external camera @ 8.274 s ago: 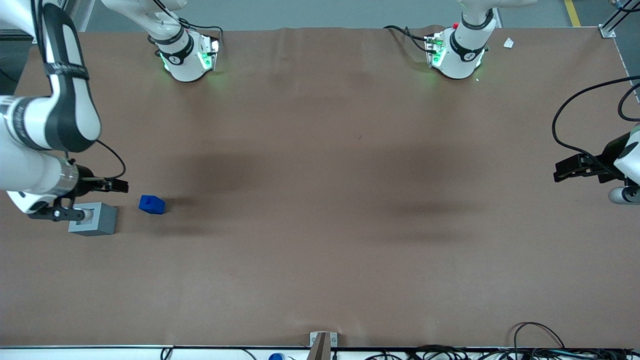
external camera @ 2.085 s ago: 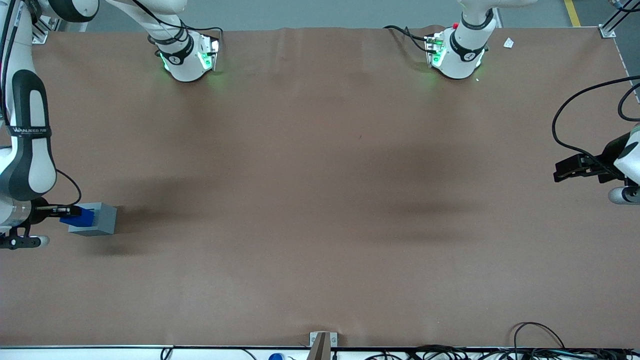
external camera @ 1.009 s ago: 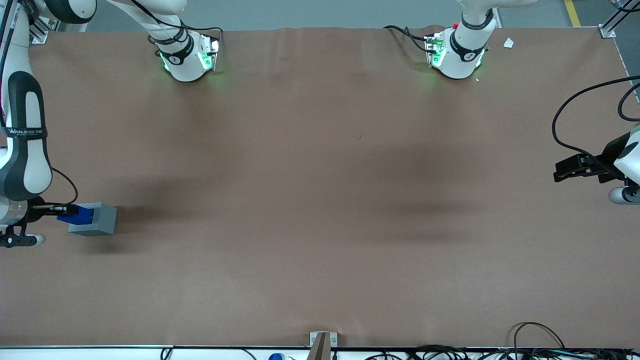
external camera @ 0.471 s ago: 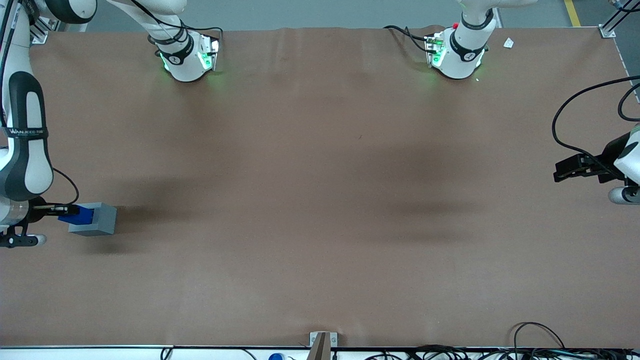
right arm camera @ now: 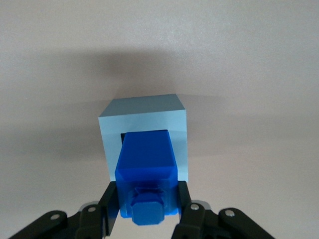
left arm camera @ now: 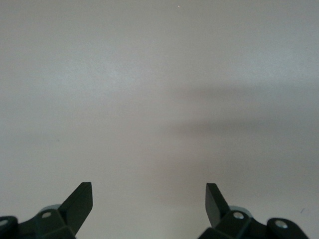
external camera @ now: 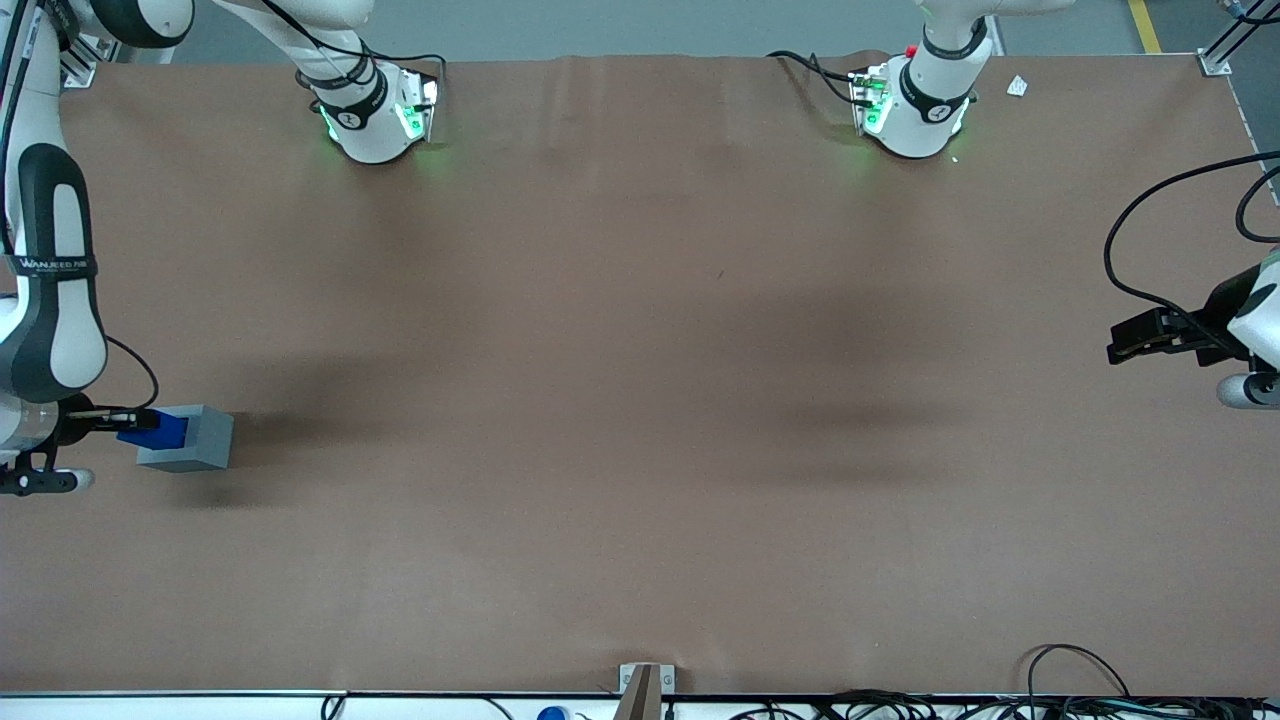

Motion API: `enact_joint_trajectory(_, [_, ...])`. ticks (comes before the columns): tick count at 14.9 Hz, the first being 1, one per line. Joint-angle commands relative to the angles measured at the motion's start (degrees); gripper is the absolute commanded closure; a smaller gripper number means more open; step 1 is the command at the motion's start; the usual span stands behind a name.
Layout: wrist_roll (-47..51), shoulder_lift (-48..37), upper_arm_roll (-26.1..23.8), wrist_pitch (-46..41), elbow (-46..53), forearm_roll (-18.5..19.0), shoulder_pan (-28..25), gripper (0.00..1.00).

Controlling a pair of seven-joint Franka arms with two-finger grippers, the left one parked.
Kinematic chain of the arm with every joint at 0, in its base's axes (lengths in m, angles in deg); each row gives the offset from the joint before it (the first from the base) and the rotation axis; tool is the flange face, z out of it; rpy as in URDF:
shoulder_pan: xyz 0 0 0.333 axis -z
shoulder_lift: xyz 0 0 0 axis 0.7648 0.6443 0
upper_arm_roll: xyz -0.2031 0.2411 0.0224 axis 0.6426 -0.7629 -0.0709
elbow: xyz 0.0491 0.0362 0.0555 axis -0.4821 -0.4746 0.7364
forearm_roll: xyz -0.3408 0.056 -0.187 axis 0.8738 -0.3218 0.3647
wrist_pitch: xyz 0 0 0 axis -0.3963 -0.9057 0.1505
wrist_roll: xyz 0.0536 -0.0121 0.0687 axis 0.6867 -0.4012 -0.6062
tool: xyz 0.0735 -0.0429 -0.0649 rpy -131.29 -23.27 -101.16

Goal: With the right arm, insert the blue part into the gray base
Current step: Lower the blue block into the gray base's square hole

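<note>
Carried from the open table, close beside the base, to the socket. Now clamped between the fingers of the gripper, jaws closed on the blue part, lower end apparently entering the base socket. Stud end up toward the wrist. Grasp and transport done; full seating and release left, depth hard to judge.

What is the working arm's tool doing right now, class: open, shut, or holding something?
Tool: shut on the blue block, holding it over the gray cube, its lower end at the cube's square hole.
</note>
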Motion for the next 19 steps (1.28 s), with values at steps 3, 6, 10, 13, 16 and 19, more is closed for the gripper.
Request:
enact_joint_trajectory(3, [0.1, 1.1, -0.5, -0.1, 0.2, 0.9, 0.6, 0.98])
enact_joint_trajectory(6, [0.0, 1.2, -0.6, -0.1, 0.1, 0.9, 0.6, 0.98])
enact_joint_trajectory(10, [0.0, 1.1, -0.6, -0.5, 0.0, 0.9, 0.5, 0.98])
enact_joint_trajectory(13, [-0.6, 1.1, -0.6, -1.0, 0.0, 0.9, 0.6, 0.98])
enact_joint_trajectory(16, [-0.6, 1.1, -0.6, -0.8, 0.0, 0.9, 0.7, 0.98])
enact_joint_trajectory(19, [-0.6, 1.2, -0.6, -0.5, 0.0, 0.9, 0.8, 0.98])
